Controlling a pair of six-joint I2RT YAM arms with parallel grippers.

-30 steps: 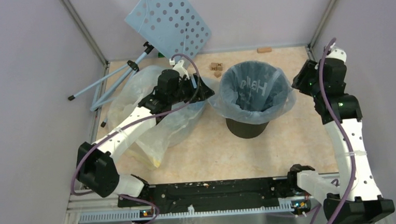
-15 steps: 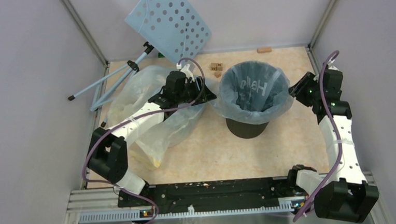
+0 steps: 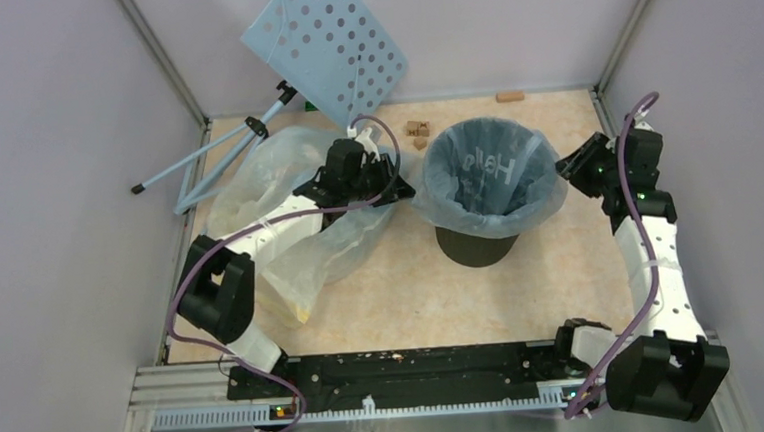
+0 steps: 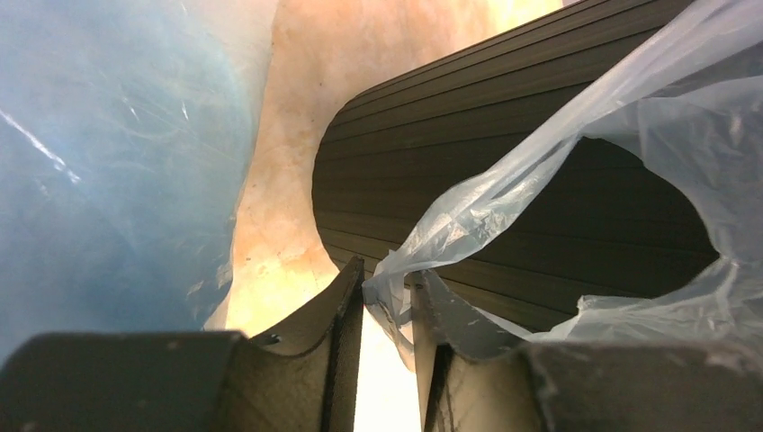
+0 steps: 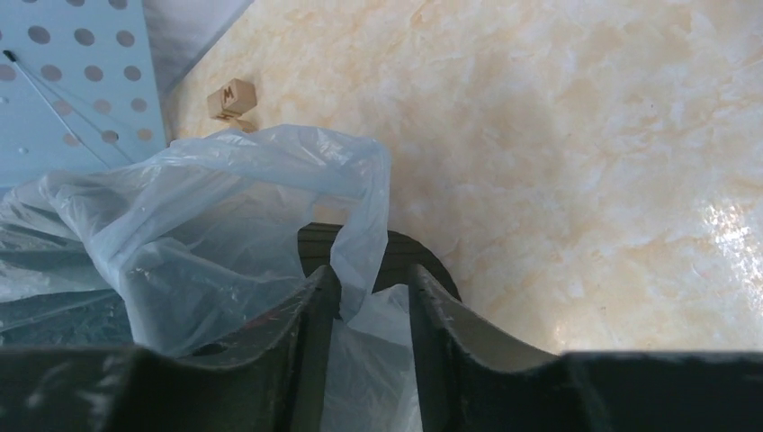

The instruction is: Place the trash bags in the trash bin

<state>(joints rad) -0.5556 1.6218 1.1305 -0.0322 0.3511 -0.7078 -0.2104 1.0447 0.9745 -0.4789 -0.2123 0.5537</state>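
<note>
The black trash bin (image 3: 475, 248) stands mid-table, lined with the light-blue trash bag (image 3: 485, 170) whose rim is folded over the bin's edge. My left gripper (image 3: 399, 188) is at the bag's left edge. In the left wrist view it (image 4: 389, 279) is shut on a bunched strip of the bag (image 4: 540, 153), which runs taut across the ribbed bin wall (image 4: 504, 180). My right gripper (image 3: 566, 170) is at the bag's right edge. In the right wrist view it (image 5: 373, 288) is open, with a loop of the bag (image 5: 207, 216) hanging between its jaws above the bin (image 5: 396, 256).
A big clear yellowish sack (image 3: 288, 212) lies under my left arm. A pale-blue perforated panel (image 3: 325, 41) on a tripod stand (image 3: 214, 156) leans at the back left. Small wooden blocks (image 3: 416, 129) and a cork (image 3: 510, 95) lie at the back. Walls close three sides.
My left gripper has shifted slightly right toward the bin with the bag edge. My right arm has dropped and brought its gripper in to the bag's right rim.
</note>
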